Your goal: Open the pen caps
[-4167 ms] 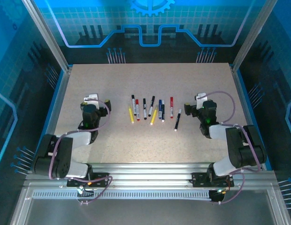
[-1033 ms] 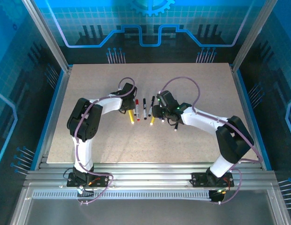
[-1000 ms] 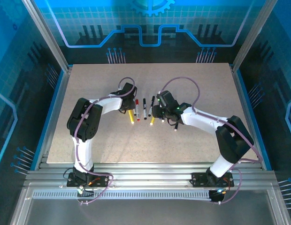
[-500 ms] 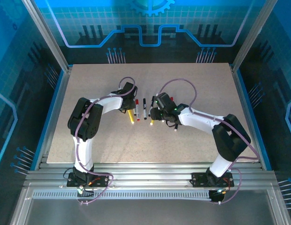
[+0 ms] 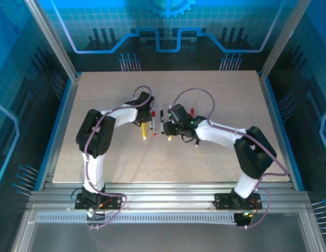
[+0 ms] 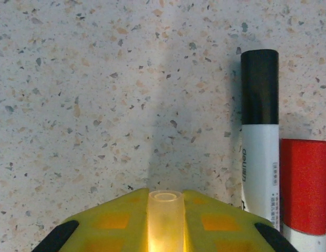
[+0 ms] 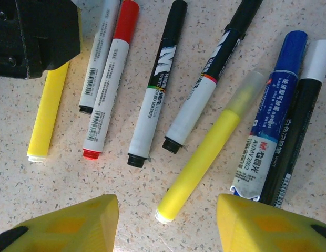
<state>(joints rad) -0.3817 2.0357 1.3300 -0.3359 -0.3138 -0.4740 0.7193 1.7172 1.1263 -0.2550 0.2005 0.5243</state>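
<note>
Left wrist view had the left pincer (image 6: 164, 227) drawn in narrow at the bottom centre. Its yellow pads (image 6: 113, 226) pressed on both sides of a translucent pale-yellow plastic cap (image 6: 164, 207), which pointed end-on up the frame. The barrel behind that cap was hidden under the pads. At the right edge lay a black plastic cap (image 6: 259, 79) on a white marker barrel (image 6: 259, 168). A red plastic cap (image 6: 305, 184) lay just beside it, its own barrel cut off by the bottom edge.

Right wrist view showed the right pincer (image 7: 165, 224) roughly half open. Its yellow fingertips (image 7: 73, 223) sat at the lower left and lower right corners and gripped nothing. Spread across the frame were a glossy black cap (image 7: 177, 16), a clouded clear cap (image 7: 250, 86) on a yellow highlighter (image 7: 200, 163), a blue plastic cap (image 7: 292, 50) and a white plastic cap (image 7: 316, 60). At the upper left, the left arm's black housing (image 7: 37, 37) covered the cap end of a second yellow highlighter (image 7: 47, 113). Several pen tops ran off the upper edge.

Top external view placed both wrists at the centre of the speckled beige surface (image 5: 100, 94). They partly covered the row of pens, and the caps there were too small to make out.
</note>
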